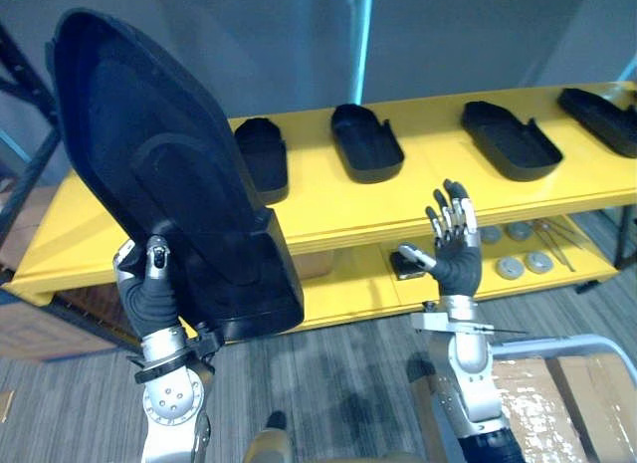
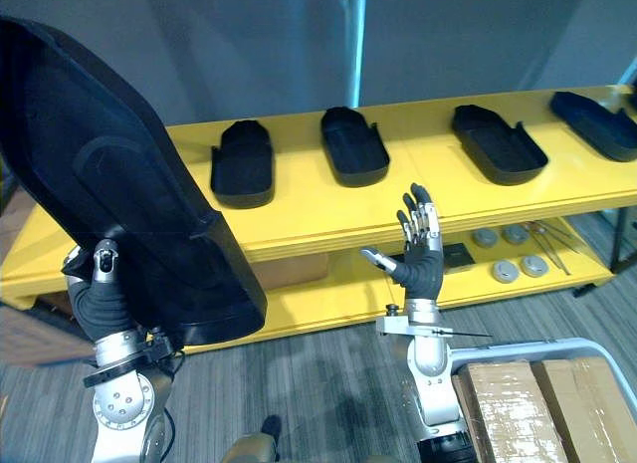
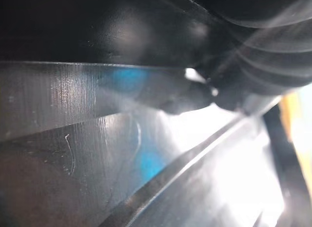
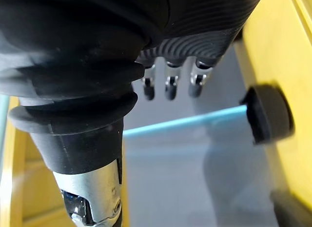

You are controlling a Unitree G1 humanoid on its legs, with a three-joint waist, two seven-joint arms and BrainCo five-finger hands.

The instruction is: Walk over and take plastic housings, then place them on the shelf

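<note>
The left hand (image 1: 149, 289) pinches the low edge of a big plastic housing (image 1: 149, 154) that towers tilted above it. So top-heavy, it may lever free or hit the shelf (image 1: 328, 209) ahead; the right hand (image 1: 456, 249), spread and empty, gives no support.

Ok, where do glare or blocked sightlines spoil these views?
Left wrist view: the held housing sits very close to the camera, its glossy surface showing a pale sheen and blue reflections. Left eye view: evenly lit, but that housing, gripped by the left hand, hides a stretch of the left part of the yellow shelf. Right wrist view: no glare.
</note>
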